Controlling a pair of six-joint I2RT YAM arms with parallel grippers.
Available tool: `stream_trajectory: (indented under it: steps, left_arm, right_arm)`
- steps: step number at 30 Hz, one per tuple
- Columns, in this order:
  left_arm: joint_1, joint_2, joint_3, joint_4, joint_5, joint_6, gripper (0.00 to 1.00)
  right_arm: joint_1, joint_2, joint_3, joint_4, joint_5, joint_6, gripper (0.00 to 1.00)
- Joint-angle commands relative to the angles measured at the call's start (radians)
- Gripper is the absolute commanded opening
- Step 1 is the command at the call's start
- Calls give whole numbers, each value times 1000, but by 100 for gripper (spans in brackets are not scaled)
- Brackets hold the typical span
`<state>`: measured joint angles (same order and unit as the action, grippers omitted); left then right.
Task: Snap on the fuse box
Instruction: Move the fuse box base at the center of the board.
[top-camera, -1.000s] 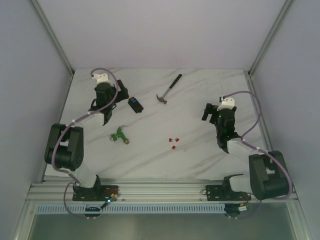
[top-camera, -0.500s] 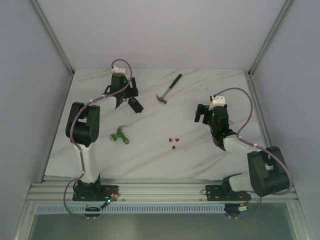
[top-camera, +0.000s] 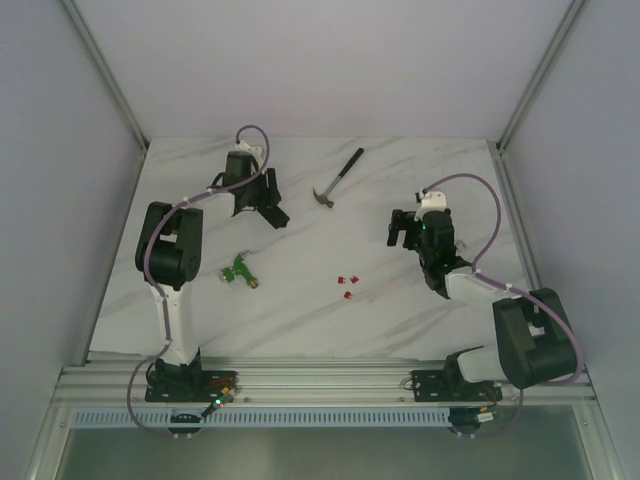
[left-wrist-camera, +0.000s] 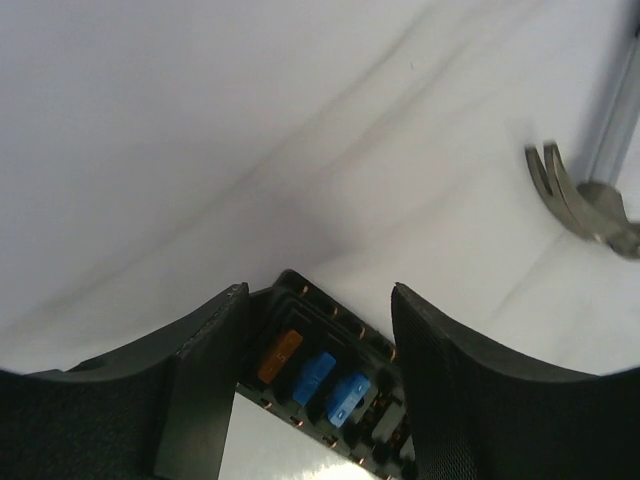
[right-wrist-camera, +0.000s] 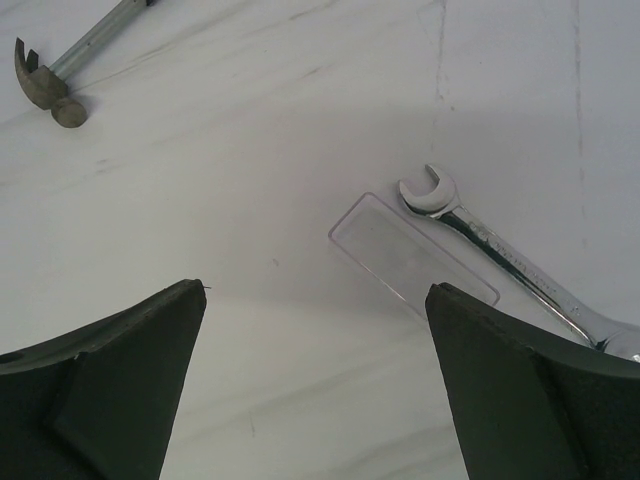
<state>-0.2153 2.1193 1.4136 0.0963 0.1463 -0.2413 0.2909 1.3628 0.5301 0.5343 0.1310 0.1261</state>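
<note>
Looking down from above, we see the left gripper (top-camera: 262, 205) on the left half of the table (top-camera: 400, 330), set over the fuse box (left-wrist-camera: 320, 375). In the left wrist view the box lies on the table between the two fingers (left-wrist-camera: 200, 380), one close on each side. Its face shows an orange insert and two blue ones in a row. We cannot tell whether the fingers press on the box or only stand beside it.

A hammer (top-camera: 338, 178) lies just right of that gripper, its head toward the near side and its handle pointing away to the far right.

Our right gripper (top-camera: 402, 228) hangs over the right half of the table with its jaws spread wide and nothing between them. Its wrist view shows a clear flat lid (right-wrist-camera: 410, 262) on the table, with a wrench (right-wrist-camera: 500, 260) just beside it, the open end at the lid's far corner.

Nearer the arm bases we see a green part (top-camera: 238, 270), and to its right a few red fuses (top-camera: 348, 285), well apart from the box.
</note>
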Motion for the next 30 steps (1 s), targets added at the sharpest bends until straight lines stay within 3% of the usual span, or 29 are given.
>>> stream_trajectory:
  steps: [1,23,26,30]
  left_arm:
    - [-9,-92,-81,-39,82,-28,67]
    - [-216,-381,-432,-39,197,-209,74]
    - [-229,-433,-470,-42,198,-186,76]
    - [-242,-485,-473,-64,124,-28,80]
  right_arm:
    - [10,16,44,-7,-14,-15,100]
    - [35,55,92,-70,-67,-46,100]
    - [44,62,101,-86,-70,-54,100]
    - [62,74,114,-116,-75,-60,100]
